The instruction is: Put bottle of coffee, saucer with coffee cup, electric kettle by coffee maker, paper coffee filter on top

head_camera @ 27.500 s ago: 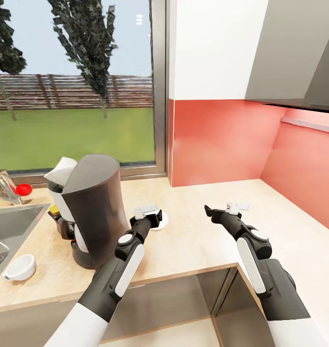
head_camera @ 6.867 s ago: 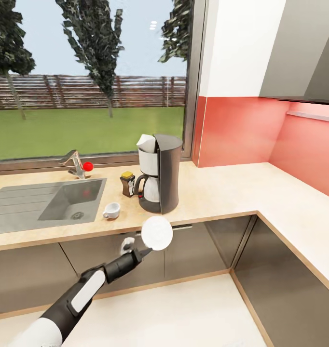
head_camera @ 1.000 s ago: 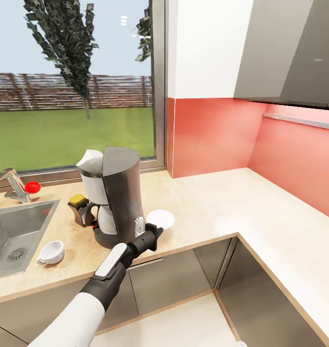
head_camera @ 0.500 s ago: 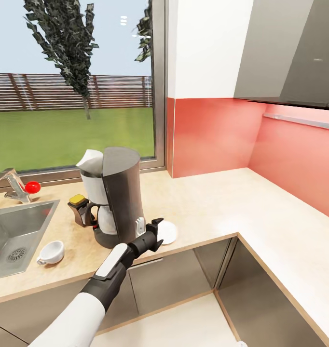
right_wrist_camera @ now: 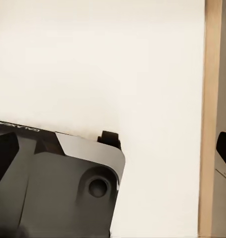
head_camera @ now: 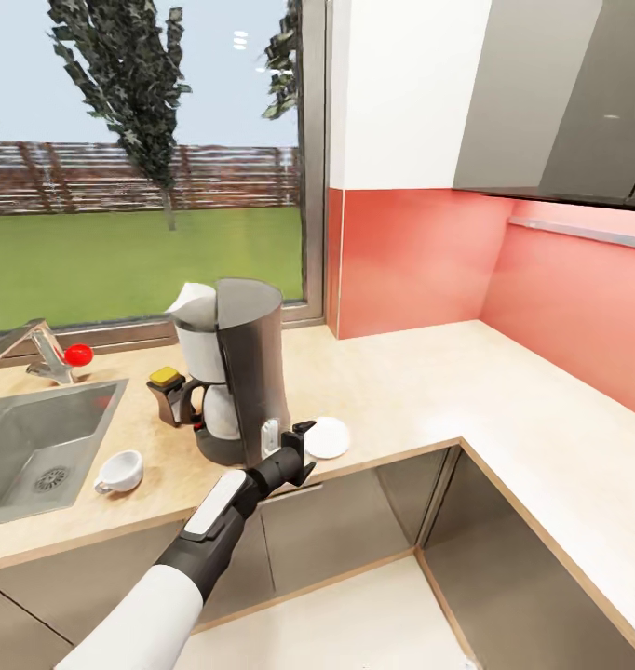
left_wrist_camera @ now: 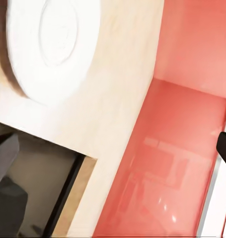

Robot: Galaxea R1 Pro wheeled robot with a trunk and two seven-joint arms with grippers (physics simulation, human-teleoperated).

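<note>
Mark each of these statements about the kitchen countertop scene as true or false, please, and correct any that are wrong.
1. The saucer lies flat on the kitchen countertop beside the coffee maker. True.
2. The coffee cup sits on the saucer. False: it stands apart on the countertop, near the sink.
3. The left gripper is clamped on the saucer. False: its fingers are open, just short of it.
4. The bottle of coffee stands next to the coffee maker. True.
5. A white paper filter sits at the coffee maker's top. True.
</note>
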